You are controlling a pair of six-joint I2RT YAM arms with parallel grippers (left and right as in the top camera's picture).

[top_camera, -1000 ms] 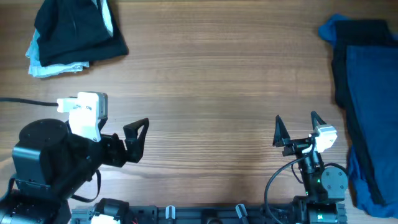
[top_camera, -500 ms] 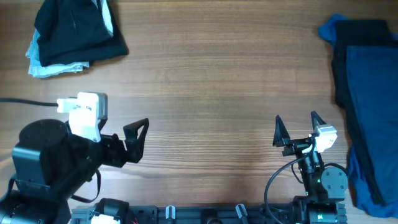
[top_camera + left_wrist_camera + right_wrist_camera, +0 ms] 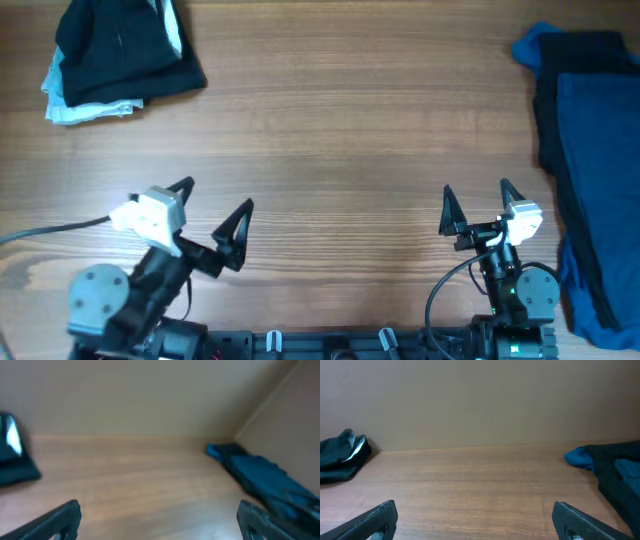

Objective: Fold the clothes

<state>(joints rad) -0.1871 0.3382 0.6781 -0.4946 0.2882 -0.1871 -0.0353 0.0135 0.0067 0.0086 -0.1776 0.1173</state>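
Left tool [image 3: 212,205] and right tool [image 3: 477,195] gaped empty; the right needed to pinch one edge of the crumpled blue fabric garment [image 3: 590,150].

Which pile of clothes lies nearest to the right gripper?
The blue pile on the right side, close beside the right gripper. The black pile lies far off, in the far left corner.

Your wooden table [image 3: 350,120] carries two heaps: a dark bundle [image 3: 115,50] over pale blue cloth [image 3: 72,112] at the far left corner, and blue garments [image 3: 590,180] sprawled along the right edge, well apart.
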